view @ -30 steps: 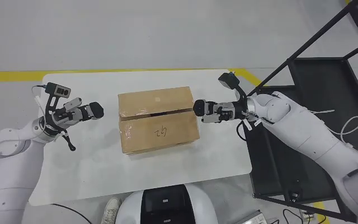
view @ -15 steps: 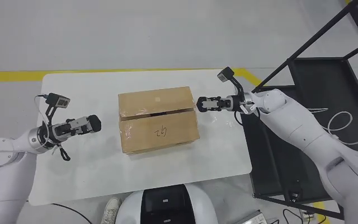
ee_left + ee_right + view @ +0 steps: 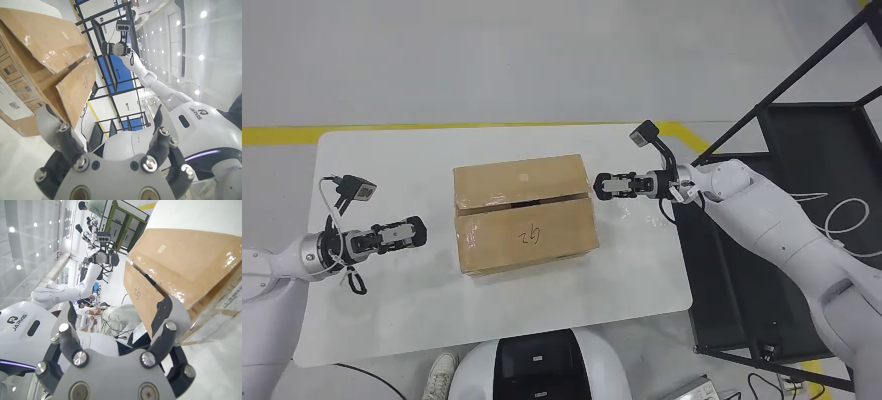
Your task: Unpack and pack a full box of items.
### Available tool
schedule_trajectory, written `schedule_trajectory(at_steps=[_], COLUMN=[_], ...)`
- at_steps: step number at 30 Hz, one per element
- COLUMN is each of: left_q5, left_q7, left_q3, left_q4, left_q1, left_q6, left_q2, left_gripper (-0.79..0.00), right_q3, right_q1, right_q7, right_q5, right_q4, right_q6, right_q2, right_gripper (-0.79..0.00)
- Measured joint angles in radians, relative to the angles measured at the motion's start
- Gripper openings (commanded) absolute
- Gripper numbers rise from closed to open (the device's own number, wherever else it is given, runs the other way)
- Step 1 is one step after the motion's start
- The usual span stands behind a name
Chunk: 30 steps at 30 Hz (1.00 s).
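Left wrist view shows a label point(image 3: 13, 98) on the box point(image 3: 43, 37).

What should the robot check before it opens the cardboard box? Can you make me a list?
1. Left tool open and empty: ok.
2. Right tool open and empty: ok.
3. Box sitting flat on the table: ok.
4. Top flaps free to lift: cannot tell; they lie down with a dark gap between them.
5. Right tool near the end of that gap: ok; whether it touches the Box, cannot tell.
6. Left tool close enough to help: not ok; bare table lies between it and the Box.
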Motion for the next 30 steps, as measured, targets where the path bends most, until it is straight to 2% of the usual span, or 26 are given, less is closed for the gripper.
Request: schedule_trajectory(at_steps=[4, 7, 11, 20, 26, 30], left_q5=[0.000, 0.000, 0.000, 0.000, 0.000, 0.000], left_q7=[0.000, 0.000, 0.000, 0.000, 0.000, 0.000], left_q3=[0.000, 0.000, 0.000, 0.000, 0.000, 0.000], left_q4=[0.000, 0.000, 0.000, 0.000, 0.000, 0.000], left_q1=[0.000, 0.000, 0.000, 0.000, 0.000, 0.000], left_q6=[0.000, 0.000, 0.000, 0.000, 0.000, 0.000], left_q2=[0.000, 0.000, 0.000, 0.000, 0.000, 0.000], left_gripper=[0.000, 0.000, 0.000, 0.000, 0.000, 0.000], right_q3=[0.006, 0.009, 0.006, -0.009, -0.016, -0.010], right_q1=[-0.014, -0.005, 0.000, 0.009, 0.013, 0.005], right_q7=[0.023, 0.045, 0.046, 0.101, 0.137, 0.166], right_q5=[0.007, -0.036, -0.048, -0.021, -0.028, -0.040], right_q4=[-0.030, 0.012, 0.114, 0.243, 0.238, 0.218], right_q6=[0.037, 0.096, 0.113, 0.112, 0.137, 0.166], right_q2=[-0.003, -0.013, -0.044, -0.124, -0.166, -0.174], right_gripper=[0.000, 0.000, 0.000, 0.000, 0.000, 0.000])
